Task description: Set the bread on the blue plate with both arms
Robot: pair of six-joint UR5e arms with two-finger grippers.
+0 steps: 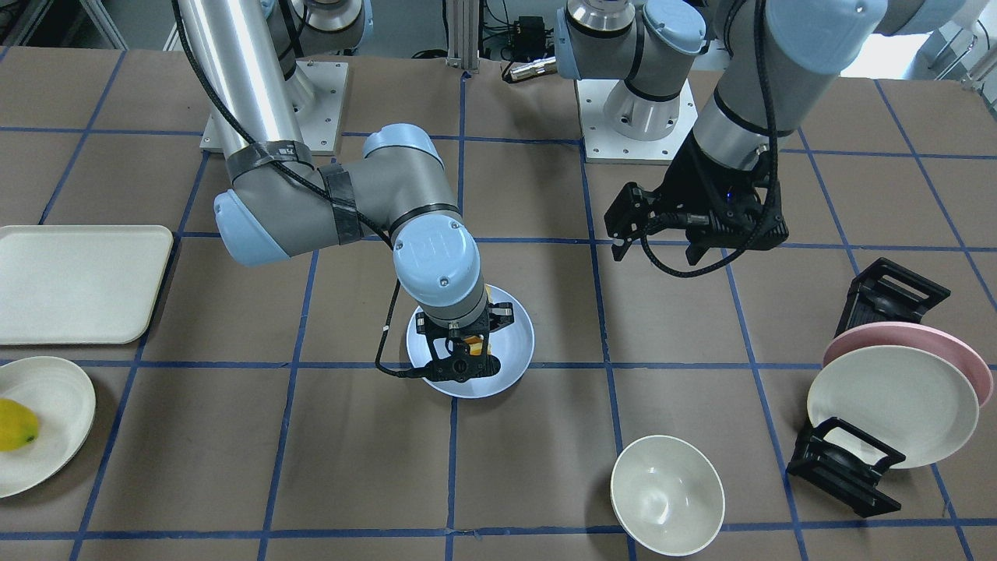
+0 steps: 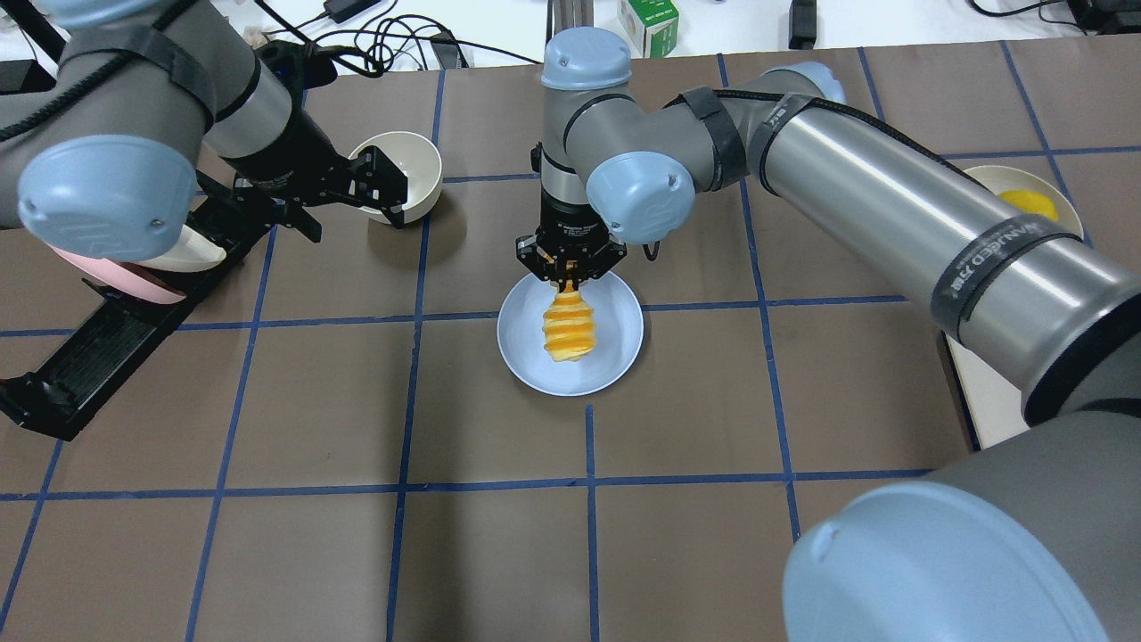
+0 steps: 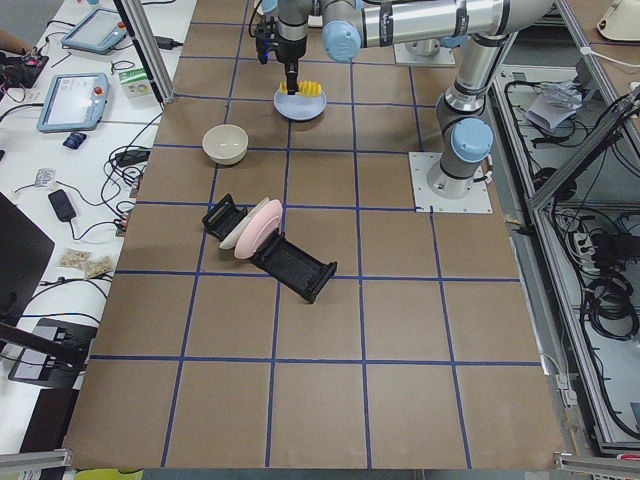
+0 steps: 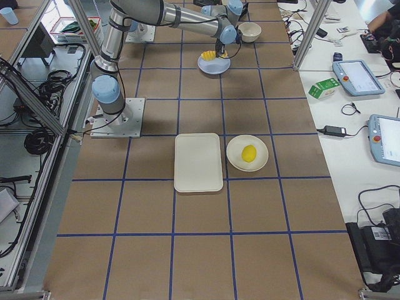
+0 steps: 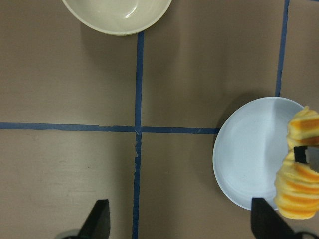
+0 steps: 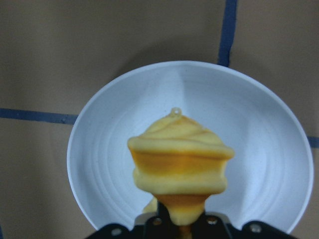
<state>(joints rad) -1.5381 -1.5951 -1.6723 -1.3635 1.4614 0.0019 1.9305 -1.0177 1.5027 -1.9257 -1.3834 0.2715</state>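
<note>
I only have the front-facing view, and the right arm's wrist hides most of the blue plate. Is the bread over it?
Observer: Yes. Overhead, the bread hangs from the right gripper, held near its middle, over the blue plate.
Operator: Is the left gripper holding anything?
Observer: No. Its wrist view shows its fingers spread wide, nothing between them.

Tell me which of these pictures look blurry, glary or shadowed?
Right wrist view: the ridged yellow-orange toy bread loaf sits close to the lens and looks soft. Front-facing view: a glare streak runs along the right arm's shiny silver tube. Left wrist view: a dark shadow hugs the round pale blue plate at its upper-left rim.
</note>
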